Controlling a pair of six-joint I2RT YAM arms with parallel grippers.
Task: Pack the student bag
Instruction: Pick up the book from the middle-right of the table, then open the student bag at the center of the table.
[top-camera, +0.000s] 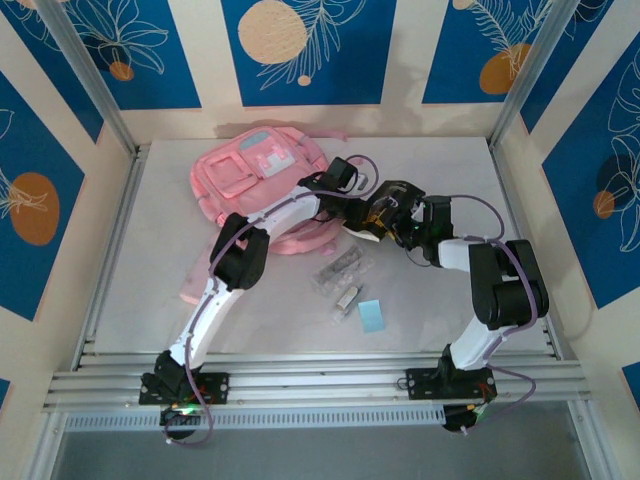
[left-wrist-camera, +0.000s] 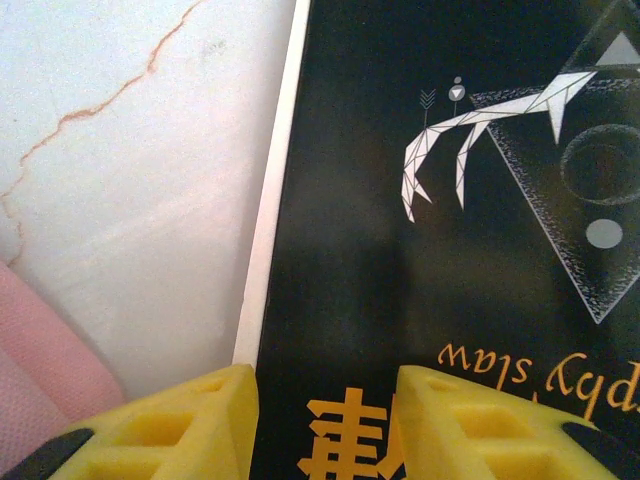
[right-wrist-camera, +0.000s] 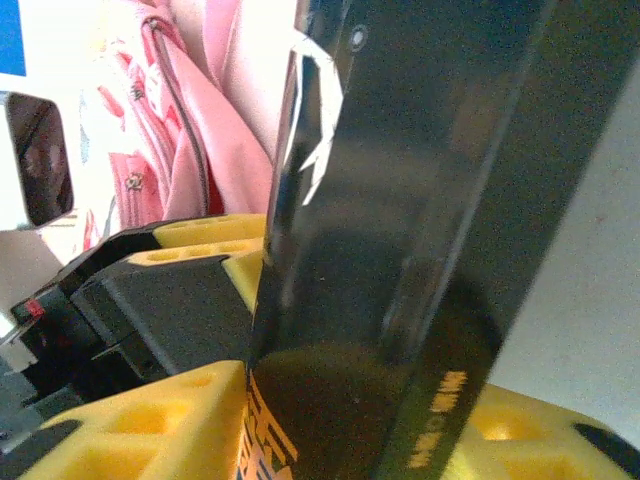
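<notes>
The student bag (top-camera: 255, 170) is a big pink backpack lying at the back left of the table; its pink fabric also shows in the right wrist view (right-wrist-camera: 230, 120). To its right both grippers meet at a black book (top-camera: 385, 207) with orange lettering. My right gripper (right-wrist-camera: 350, 430) is closing on the book (right-wrist-camera: 420, 200), which stands on edge between its yellow fingers. My left gripper (left-wrist-camera: 325, 420) is partly open, its yellow fingers (left-wrist-camera: 190, 425) spread in front of the book's cover (left-wrist-camera: 420, 250) near its white page edge. From above, the left gripper (top-camera: 362, 203) and right gripper (top-camera: 397, 216) flank the book.
Clear plastic packets (top-camera: 340, 268), a small pale item (top-camera: 347, 298) and a light blue card (top-camera: 371, 315) lie in front of the grippers. Part of the pink backpack (top-camera: 193, 290) sits under the left arm. Metal frame posts and walls border the grey table (top-camera: 450, 170).
</notes>
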